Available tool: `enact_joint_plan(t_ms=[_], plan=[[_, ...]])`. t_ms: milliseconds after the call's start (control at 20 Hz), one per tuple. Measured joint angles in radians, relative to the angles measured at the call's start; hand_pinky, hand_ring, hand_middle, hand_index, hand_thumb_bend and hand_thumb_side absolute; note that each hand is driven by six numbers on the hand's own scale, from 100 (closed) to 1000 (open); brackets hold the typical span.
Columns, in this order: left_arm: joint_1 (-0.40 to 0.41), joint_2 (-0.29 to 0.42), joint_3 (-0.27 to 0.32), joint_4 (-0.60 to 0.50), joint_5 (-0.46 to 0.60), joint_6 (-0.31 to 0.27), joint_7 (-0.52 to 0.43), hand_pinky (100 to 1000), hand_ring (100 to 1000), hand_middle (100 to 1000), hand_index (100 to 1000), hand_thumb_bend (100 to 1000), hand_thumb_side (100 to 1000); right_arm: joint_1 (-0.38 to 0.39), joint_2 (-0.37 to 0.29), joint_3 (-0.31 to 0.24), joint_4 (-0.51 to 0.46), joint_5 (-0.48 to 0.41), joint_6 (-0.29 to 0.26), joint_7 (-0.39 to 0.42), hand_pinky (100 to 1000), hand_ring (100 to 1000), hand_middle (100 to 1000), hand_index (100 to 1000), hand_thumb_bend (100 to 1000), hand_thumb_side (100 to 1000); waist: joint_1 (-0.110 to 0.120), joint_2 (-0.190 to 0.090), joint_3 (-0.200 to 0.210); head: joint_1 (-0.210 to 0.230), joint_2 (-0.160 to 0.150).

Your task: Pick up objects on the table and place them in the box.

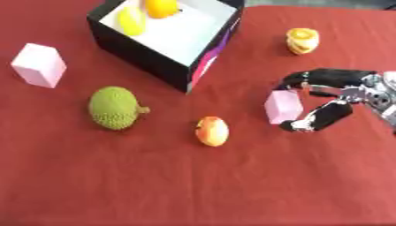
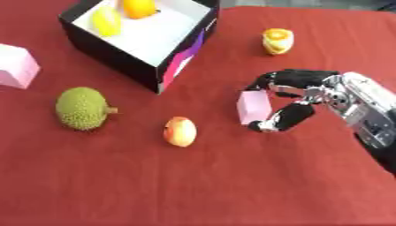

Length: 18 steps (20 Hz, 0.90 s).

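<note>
My right hand (image 2: 309,99) reaches in from the right, its fingers curled over the top of a small pink block (image 2: 253,107) and its thumb against the block's lower right side. The block stands on the red cloth. The black box (image 1: 147,55) with a white inside sits at the upper left; in it lie a yellow fruit (image 1: 131,20) and an orange fruit (image 1: 161,7). On the cloth lie a green spiky fruit (image 1: 114,107), an orange-red fruit (image 1: 212,131), a yellow-orange fruit (image 1: 302,40) and a bigger pink block (image 1: 39,65). My left hand does not show.
The red cloth (image 1: 193,185) covers the whole table. The box's near corner (image 1: 188,88) lies left of my right hand, with the orange-red fruit below it.
</note>
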Motion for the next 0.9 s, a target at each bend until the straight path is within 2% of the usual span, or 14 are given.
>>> enact_joint_plan(t_ms=[100, 400, 550, 650, 800, 900], plan=[[0.000, 0.000, 0.000, 0.000, 0.000, 0.001, -0.001, 734, 819, 779, 821, 183, 700, 0.000, 0.000, -0.004, 0.004, 0.000, 0.003, -0.007, 1000, 973, 734, 885, 457, 689, 0.000, 0.001, 0.000, 0.000, 0.000], [-0.001, 0.000, 0.000, 0.000, -0.001, 0.001, -0.004, 735, 819, 777, 819, 179, 700, 0.000, 0.003, -0.004, 0.010, -0.012, 0.017, -0.024, 970, 920, 634, 799, 357, 563, 0.001, 0.005, 0.002, 0.000, -0.008], [-0.001, 0.000, -0.001, 0.000, -0.001, 0.001, -0.005, 735, 819, 776, 819, 180, 698, 0.000, 0.009, -0.003, 0.010, -0.029, 0.030, -0.037, 953, 885, 602, 768, 367, 573, 0.001, 0.005, 0.002, -0.001, -0.009], [-0.001, 0.000, -0.001, 0.000, -0.001, 0.001, -0.004, 735, 819, 776, 819, 180, 698, 0.000, 0.009, -0.003, 0.006, -0.036, 0.039, -0.050, 942, 814, 548, 709, 375, 575, 0.001, 0.005, 0.002, 0.000, -0.009], [-0.002, 0.000, 0.000, 0.000, -0.001, 0.000, -0.001, 735, 818, 776, 819, 179, 698, 0.001, 0.009, -0.003, -0.001, -0.043, 0.048, -0.074, 923, 726, 514, 669, 349, 585, 0.001, 0.005, 0.002, 0.002, -0.009], [-0.002, 0.000, 0.000, 0.000, -0.001, 0.001, 0.001, 736, 819, 776, 819, 176, 697, 0.001, 0.009, -0.004, -0.007, -0.045, 0.056, -0.092, 917, 699, 502, 656, 330, 593, 0.001, 0.005, 0.002, 0.005, -0.009]])
